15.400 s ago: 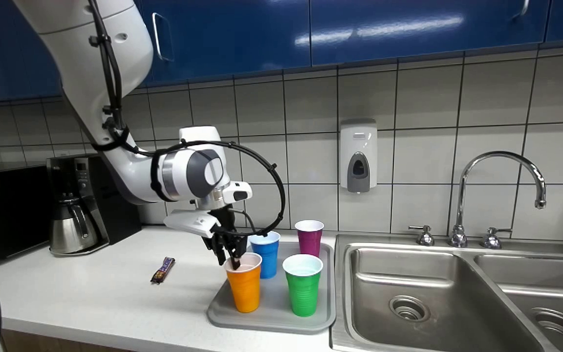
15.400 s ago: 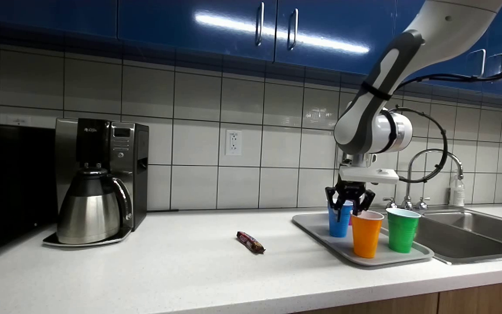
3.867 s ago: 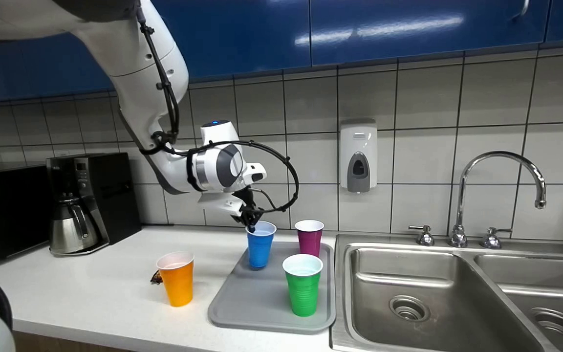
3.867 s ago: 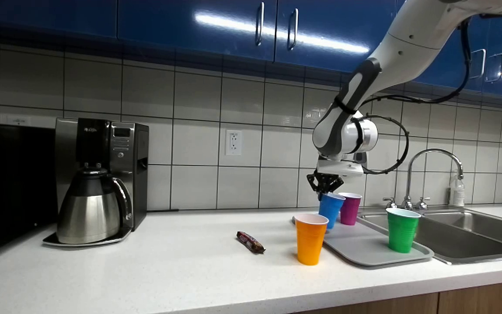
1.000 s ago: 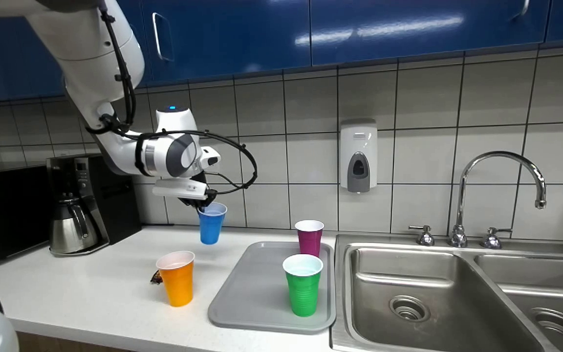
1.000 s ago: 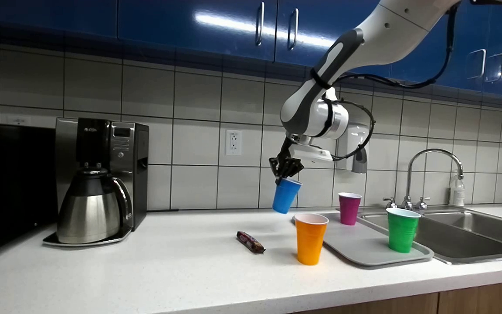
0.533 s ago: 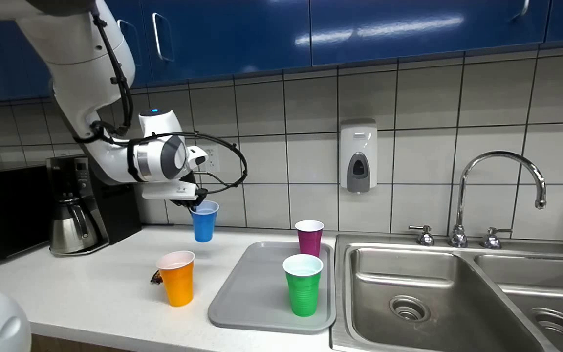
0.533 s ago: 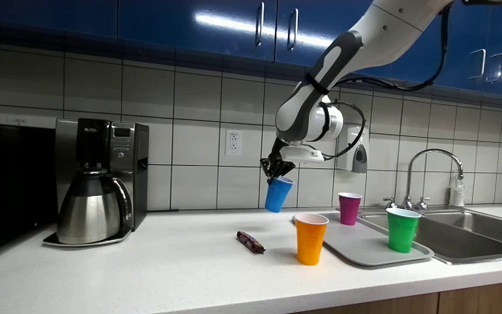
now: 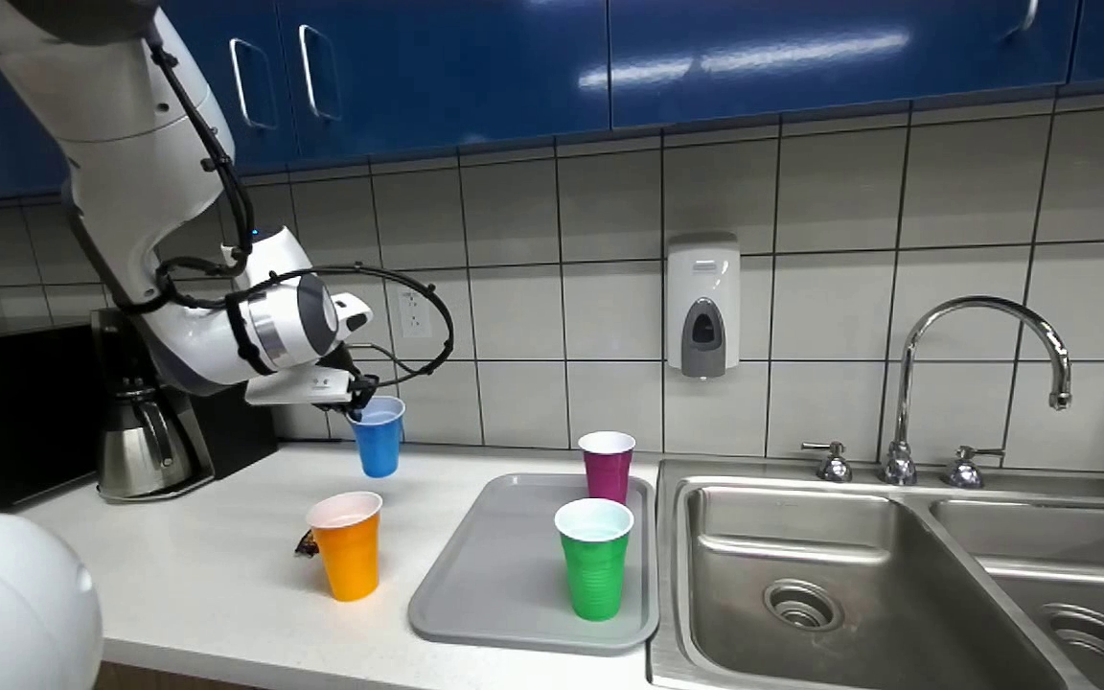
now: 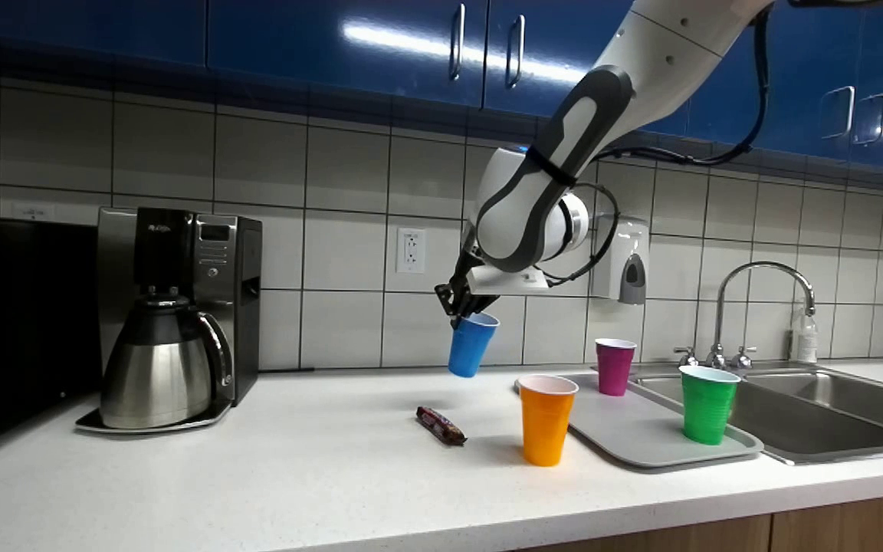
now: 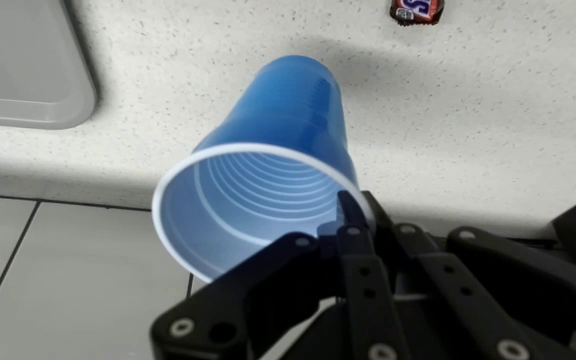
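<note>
Black and jointed, the gripper (image 11: 361, 207) pinches the wall of the blue cup (image 11: 263, 170) at the rim, one finger inside and one outside. That cup, glossy ribbed plastic with a white lip, tilts above the smooth, speckled counter (image 10: 257, 475), apart from the tray (image 9: 504, 575). Four tapered cups show in both exterior views: the blue one held, the orange cup (image 10: 546, 422) upright on the counter, and two upright on the tray, the purple cup (image 9: 608, 470) and the green cup (image 9: 594, 565). The single tray is matte grey, flat and round-cornered. One wrapped bar (image 10: 441, 426), serrated at its end, lies near the orange cup. Beside the tray is one steel sink (image 9: 801, 527) of two basins, with one arched chrome tap (image 9: 903, 402) and two handles (image 9: 834, 467).
</note>
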`<state>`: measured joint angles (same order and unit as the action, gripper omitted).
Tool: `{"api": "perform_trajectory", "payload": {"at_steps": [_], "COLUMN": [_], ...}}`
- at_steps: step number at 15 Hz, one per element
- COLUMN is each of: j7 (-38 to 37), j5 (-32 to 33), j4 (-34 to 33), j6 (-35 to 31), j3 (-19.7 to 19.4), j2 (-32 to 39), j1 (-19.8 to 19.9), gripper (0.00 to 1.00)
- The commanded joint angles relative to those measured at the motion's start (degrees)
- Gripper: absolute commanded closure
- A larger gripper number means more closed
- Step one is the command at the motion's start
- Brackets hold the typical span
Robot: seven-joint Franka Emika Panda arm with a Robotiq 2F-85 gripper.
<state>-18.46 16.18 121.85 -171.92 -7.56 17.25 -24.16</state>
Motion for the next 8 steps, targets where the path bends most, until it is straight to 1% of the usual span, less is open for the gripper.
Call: {"api": "perform_trajectory", "payload": {"at_steps": [1, 5, 8], "j7": [-7.28, -11.25, -11.93], "j5": [4.74, 5.97, 4.78], "j4": [-2.17, -3.36, -3.47], "j6": [-0.64, -0.31, 0.29], "j3": [-5.32, -8.33, -8.48], "j2": [1.9, 3.28, 3.64], "j1": [-6.3, -11.05, -12.87], "gripper": [0.99, 0.99, 0.99]}}
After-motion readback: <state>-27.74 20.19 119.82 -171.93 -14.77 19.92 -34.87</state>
